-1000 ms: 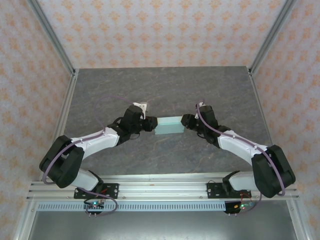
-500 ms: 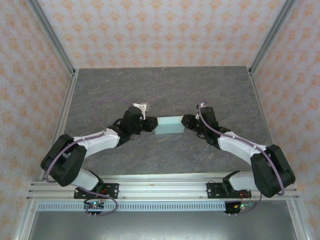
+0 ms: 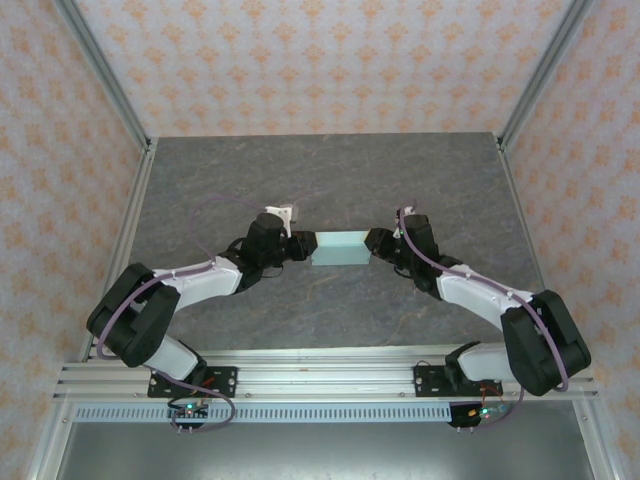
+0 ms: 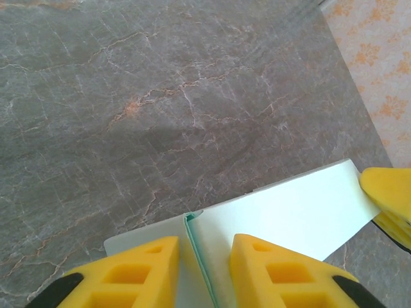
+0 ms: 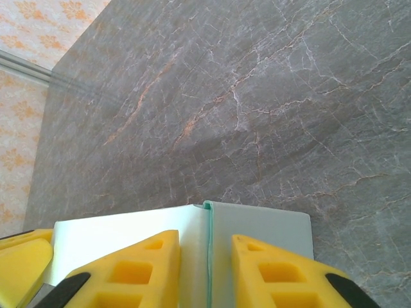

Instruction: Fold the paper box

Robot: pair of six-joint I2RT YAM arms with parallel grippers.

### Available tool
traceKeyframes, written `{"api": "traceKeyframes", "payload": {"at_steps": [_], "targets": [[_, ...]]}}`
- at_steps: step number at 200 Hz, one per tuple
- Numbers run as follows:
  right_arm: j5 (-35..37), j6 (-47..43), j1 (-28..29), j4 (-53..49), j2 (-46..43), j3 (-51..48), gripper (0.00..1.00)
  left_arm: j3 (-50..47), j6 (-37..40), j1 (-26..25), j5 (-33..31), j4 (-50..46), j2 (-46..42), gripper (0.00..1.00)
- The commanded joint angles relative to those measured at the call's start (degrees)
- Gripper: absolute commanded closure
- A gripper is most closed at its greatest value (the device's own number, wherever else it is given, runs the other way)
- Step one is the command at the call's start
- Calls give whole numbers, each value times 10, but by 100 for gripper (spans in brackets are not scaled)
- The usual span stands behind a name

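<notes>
Top external: the paper box (image 3: 340, 248) lies mid-table between the two arms. The left gripper (image 3: 303, 247) is at its left end and the right gripper (image 3: 376, 243) at its right end.

Change over the last second:
- The box has crept a little away from the arm bases and now lies squarer across the table. Before, it sat slightly skewed.
- The left arm's elbow has swung slightly inward. The right arm has hardly shifted.

Reading: the arms look to be truing the box up between them. It already has a rectangular, closed-looking form, so the fold is probably in its late stage. What is left would be tucking or pressing the ends.

Left wrist: jaws narrow, the yellow fingers (image 4: 138, 273) either side of a raised fold edge of the card. The other arm's yellow fingertip is at the box's far corner. Right wrist: same setup, narrow jaws, fingers (image 5: 282, 273) straddling a corner edge of the box. In both views a sliver of gap shows beside the card, so I cannot tell whether either pair is actually pinching.

Surface: the table (image 3: 330, 180) is dark grey, a veined stone pattern with rusty streaks.

Room: walls (image 3: 320, 60) papered in pale peach with orange motifs, aluminium posts (image 3: 100, 70) at the corners, and a slotted metal rail (image 3: 330, 375) along the near edge carrying the arm bases.
</notes>
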Motion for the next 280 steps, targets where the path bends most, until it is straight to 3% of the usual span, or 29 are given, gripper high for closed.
{"api": "traceKeyframes", "payload": {"at_steps": [1,53,100,143,172,280], "targets": [[13,-20,3,-213,34,-31,74,-20,3,-9,-7,-190,35,66],[3,-42,-10,-232,19,-14,68,4,3,-8,4,-200,30,63],[-56,-98,-42,-287,25,12,65,2,6,-7,11,-199,38,65],[-98,-118,-46,-319,59,19,71,0,9,-8,11,-202,43,66],[-102,-70,-46,-277,63,-15,73,-24,-1,-7,19,-181,56,67],[-38,-26,-44,-271,88,-46,86,-58,-18,-7,-14,-153,68,69]]}}
